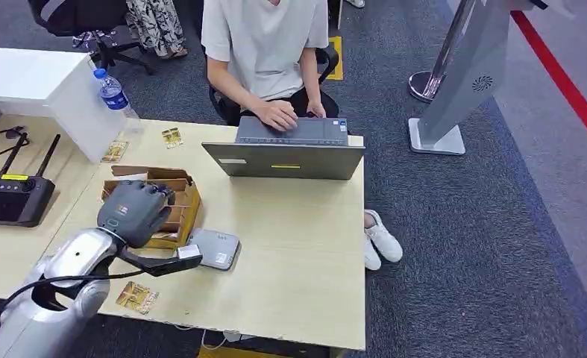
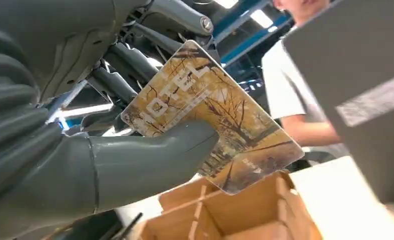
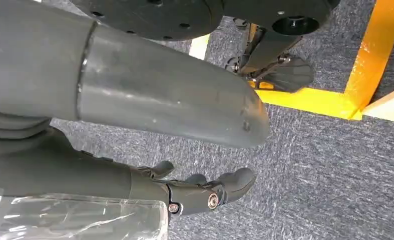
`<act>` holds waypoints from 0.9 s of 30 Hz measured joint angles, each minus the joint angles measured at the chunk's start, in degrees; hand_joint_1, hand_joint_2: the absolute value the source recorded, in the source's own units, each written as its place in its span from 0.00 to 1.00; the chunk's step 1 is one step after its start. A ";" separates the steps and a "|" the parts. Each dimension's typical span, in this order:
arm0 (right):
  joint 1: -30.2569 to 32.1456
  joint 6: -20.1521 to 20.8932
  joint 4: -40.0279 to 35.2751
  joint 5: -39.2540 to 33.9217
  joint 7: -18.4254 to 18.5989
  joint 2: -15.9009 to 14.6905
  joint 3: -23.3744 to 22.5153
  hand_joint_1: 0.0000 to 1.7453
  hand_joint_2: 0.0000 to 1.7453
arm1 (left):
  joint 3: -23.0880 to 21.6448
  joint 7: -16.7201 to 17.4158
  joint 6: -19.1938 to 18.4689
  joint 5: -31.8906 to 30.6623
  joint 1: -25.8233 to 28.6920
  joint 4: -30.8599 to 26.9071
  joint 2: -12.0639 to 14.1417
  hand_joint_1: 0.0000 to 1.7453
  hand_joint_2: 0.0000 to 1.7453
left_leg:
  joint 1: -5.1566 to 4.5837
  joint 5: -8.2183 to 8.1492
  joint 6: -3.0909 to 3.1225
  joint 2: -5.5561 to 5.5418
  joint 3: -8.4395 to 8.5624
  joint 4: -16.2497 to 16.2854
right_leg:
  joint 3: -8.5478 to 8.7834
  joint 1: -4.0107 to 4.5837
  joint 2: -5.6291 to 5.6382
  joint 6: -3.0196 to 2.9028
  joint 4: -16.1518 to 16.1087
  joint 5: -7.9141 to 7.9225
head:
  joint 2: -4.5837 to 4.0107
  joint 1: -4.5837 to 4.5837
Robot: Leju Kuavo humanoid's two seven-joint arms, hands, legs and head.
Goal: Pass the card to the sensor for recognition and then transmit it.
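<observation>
Left hand [image 1: 135, 211]: we find it grasping one card [image 2: 212, 117], pinched between thumb and fingers [image 2: 119, 67], raised over the wooden box [image 1: 172, 200] near the worktop's left edge. Right hand [image 3: 149, 135]: we log it hanging over carpet, fingers loosely apart, holding nothing. Sensor [image 1: 214, 248]: one grey unit, just beside the box on its right. Loose cards on the worktop [image 1: 305, 253]: we count three, one at the near edge [image 1: 136, 297] and two toward the far-left corner [image 1: 172, 136]. Laptop [image 1: 286, 152]: one, at the far edge, a person [image 1: 264, 45] typing. Water bottle [image 1: 113, 93]: one.
</observation>
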 joint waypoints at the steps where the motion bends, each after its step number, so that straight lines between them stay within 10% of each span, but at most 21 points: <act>1: -0.06 0.00 0.00 0.02 -0.02 0.00 0.00 0.00 0.00 | -0.44 -0.18 0.11 0.07 0.01 0.18 -0.13 1.00 1.00 | 0.00 0.00 0.00 0.00 0.00 0.00 | 0.00 0.00 0.00 0.00 0.00 0.00 | 0.00 0.02; 27: -0.64 1.03 0.00 0.26 0.26 0.00 0.00 0.00 0.00 | -5.42 3.04 -5.97 1.09 0.57 8.92 -0.96 1.00 1.00 | 0.00 0.01 0.02 0.00 -0.01 0.00 | 0.00 0.00 0.00 0.02 0.00 0.01 | 0.00 0.00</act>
